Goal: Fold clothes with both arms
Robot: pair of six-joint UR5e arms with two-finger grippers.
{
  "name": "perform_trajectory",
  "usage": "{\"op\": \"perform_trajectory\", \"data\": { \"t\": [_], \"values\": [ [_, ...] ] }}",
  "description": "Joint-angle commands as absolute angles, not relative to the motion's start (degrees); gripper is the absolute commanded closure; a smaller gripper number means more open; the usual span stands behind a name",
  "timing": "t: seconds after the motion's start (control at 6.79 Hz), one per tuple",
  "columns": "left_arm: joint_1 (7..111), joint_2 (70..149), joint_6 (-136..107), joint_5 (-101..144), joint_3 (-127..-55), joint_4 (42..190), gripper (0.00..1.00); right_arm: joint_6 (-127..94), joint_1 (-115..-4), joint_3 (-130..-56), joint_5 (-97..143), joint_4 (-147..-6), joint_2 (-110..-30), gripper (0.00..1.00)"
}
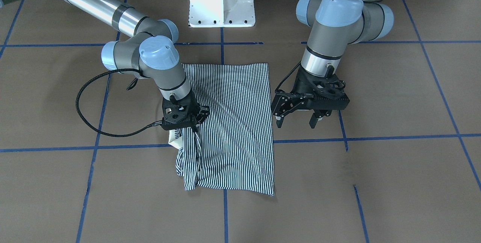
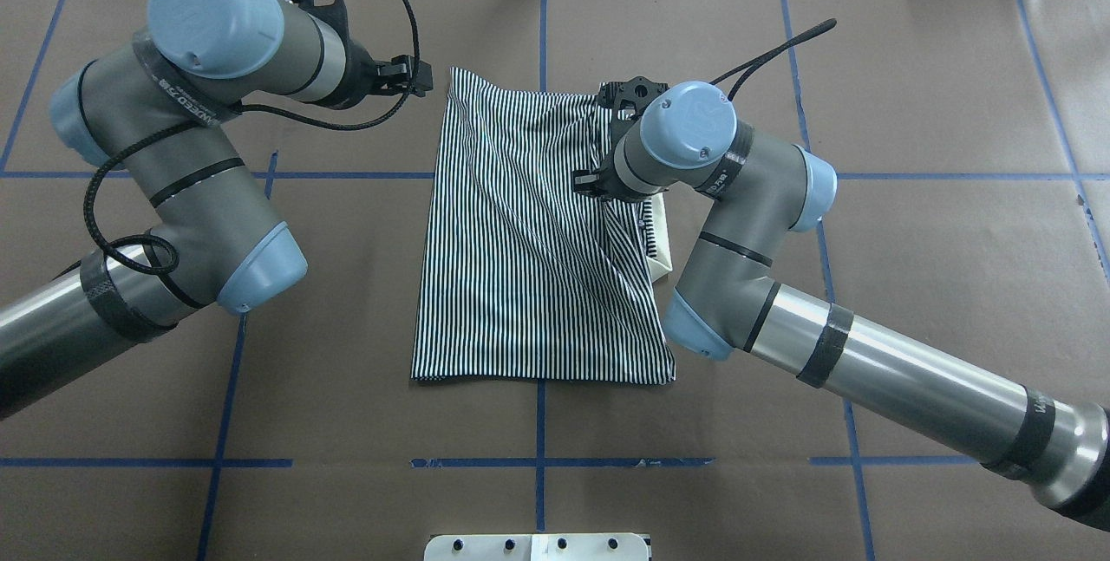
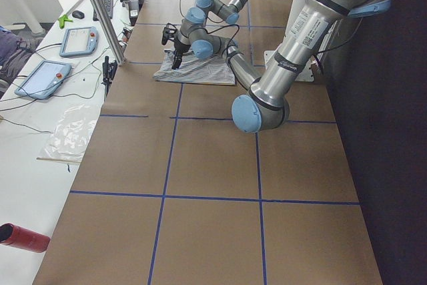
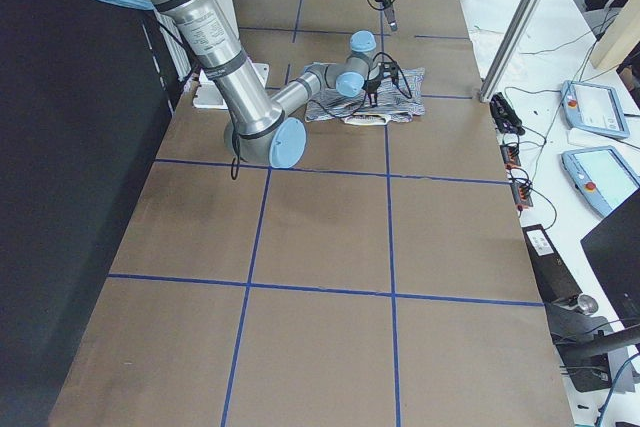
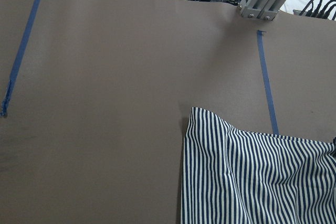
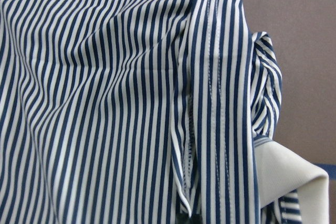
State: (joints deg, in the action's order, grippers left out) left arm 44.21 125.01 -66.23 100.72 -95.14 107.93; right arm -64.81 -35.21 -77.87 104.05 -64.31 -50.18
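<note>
A white pedestal stands on the blue-taped table; aside, perhaps a red bottle.

One striped polo shirt lies on the counter. There are two arms, left arm and right arm, and two tools, left tool and right tool.

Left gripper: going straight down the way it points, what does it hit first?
The black left gripper probably meets the brown paper table cover first, just beside the navy-and-white striped polo shirt; depth unclear.

Navy-and-white striped shirt, cream collar
</note>
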Motion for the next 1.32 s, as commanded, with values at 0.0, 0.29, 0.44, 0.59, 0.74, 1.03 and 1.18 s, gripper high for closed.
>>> {"op": "perform_trajectory", "data": {
  "t": [0.0,0.29,0.44,0.59,0.74,1.03,1.18],
  "values": [
    [44.21,125.07,-66.36,100.72,-95.19,107.93,0.0,-63.11,-36.38,-78.39,104.67,-63.9,-52.89,1.0],
    [44.21,125.07,-66.36,100.72,-95.19,107.93,0.0,-62.23,-37.17,-79.63,106.51,-63.98,-54.14,1.0],
    [44.21,125.07,-66.18,100.72,-95.1,107.93,0.0,-62.23,-37.53,-79.63,106.7,-63.98,-54.23,1.0],
    [44.21,125.07,-66.18,100.72,-95.1,107.93,0.0,-62.23,-38.14,-79.72,108.09,-63.9,-54.23,1.0],
    [44.21,125.16,-66.36,100.72,-95.1,108.54,0.0,-62.23,-38.23,-80.5,108.28,-63.9,-55.1,1.0],
    [44.21,125.24,-66.36,100.81,-95.01,108.72,0.0,-62.14,-38.5,-80.86,107.93,-63.81,-55.72,0.98],
    [44.21,125.24,-66.36,100.72,-95.01,108.72,0.0,-62.14,-38.93,-80.77,107.76,-63.72,-55.72,0.21]
  ]
}}
